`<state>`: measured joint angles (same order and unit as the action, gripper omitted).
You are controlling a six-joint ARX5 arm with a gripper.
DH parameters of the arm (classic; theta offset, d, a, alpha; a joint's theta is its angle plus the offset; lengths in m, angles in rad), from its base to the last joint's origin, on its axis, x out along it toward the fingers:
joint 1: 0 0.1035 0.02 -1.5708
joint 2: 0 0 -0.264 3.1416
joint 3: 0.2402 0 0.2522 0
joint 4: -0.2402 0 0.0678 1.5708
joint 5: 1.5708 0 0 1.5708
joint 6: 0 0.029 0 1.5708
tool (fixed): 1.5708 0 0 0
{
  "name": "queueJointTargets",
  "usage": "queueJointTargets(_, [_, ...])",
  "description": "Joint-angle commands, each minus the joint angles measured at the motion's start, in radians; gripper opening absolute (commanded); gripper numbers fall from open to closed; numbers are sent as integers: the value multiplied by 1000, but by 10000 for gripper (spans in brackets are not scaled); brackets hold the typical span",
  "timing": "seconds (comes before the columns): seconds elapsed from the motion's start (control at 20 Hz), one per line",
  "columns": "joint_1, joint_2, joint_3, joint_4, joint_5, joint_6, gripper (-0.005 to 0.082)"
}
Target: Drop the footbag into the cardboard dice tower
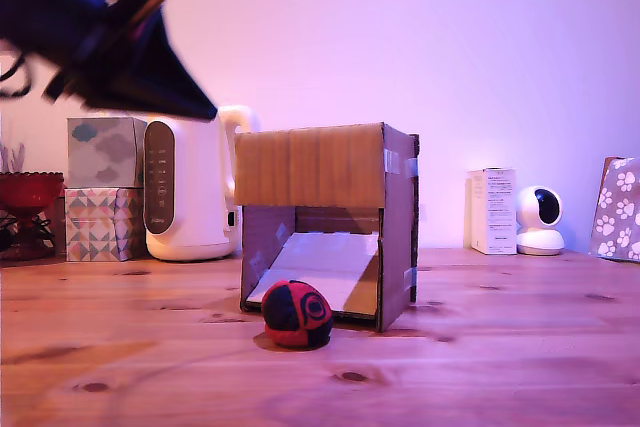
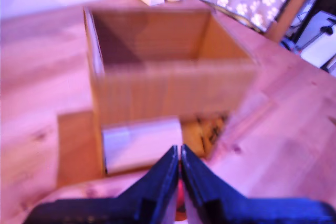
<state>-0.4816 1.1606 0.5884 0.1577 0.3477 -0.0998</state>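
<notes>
Footbag point(image 1: 297, 314), red w/ dark panels, sits on the wooden worktop point(image 1: 500, 347) just in front of the cardboard dice tower point(image 1: 325, 222), touching or nearly touching its lower front edge; can't tell which. Tower upright, front opening faces the exterior cam, pale ramp point(image 1: 320, 267) slants down inside. Tape at corners.

Hand point(image 2: 180, 153) is up high at the exterior view's upper left, blurred, well apart from footbag. Wrist view: dark fingers point(image 2: 160, 177) pressed together at the tips, closed, nothing between them. Tower's open top below.

Behind, exterior view's left: white kettle point(image 1: 185, 192), stacked tissue boxes point(image 1: 104, 187), red bowl point(image 1: 28, 189). Exterior view's right: white carton point(image 1: 492, 210), small round camera point(image 1: 541, 220), paw-print fabric point(image 1: 618, 209).
</notes>
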Motion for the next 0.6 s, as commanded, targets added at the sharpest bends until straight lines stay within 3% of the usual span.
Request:
queueJointTargets(0.0, [2,-3,-59,42,22,-26,-24])
queueJointTargets(0.25, [-24,33,-151,87,40,-34,-24])
queueJointTargets(0.55, [-88,137,-157,192,37,-35,-24])
